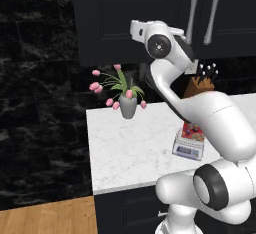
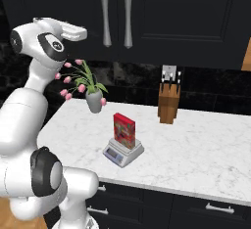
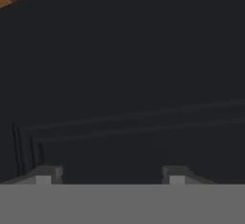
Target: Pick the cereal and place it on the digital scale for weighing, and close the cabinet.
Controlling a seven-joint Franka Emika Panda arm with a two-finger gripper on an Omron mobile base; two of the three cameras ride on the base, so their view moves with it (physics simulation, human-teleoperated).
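The cereal [image 2: 124, 130], a red box printed with coloured rounds, stands upright on the digital scale [image 2: 122, 153] near the counter's front; both also show beside my arm, the cereal [image 1: 192, 130] on the scale [image 1: 187, 150]. My arm is raised to the black cabinet [image 1: 125, 18], the hand close against its flat door. In the hand view the door [image 3: 124, 74] is right in front, and the gripper [image 3: 111, 175] is open with nothing between its fingertips. A brown sliver shows at that view's top left corner. Silver bar handles [image 2: 127, 15] hang to the hand's right.
On the white marble counter [image 2: 196, 149] a grey vase of pink tulips [image 2: 93, 98] stands at the back left and a wooden knife block [image 2: 169, 101] at the back. Dark drawers [image 2: 211, 208] run below the counter. Wood floor [image 1: 45, 218] lies to the left.
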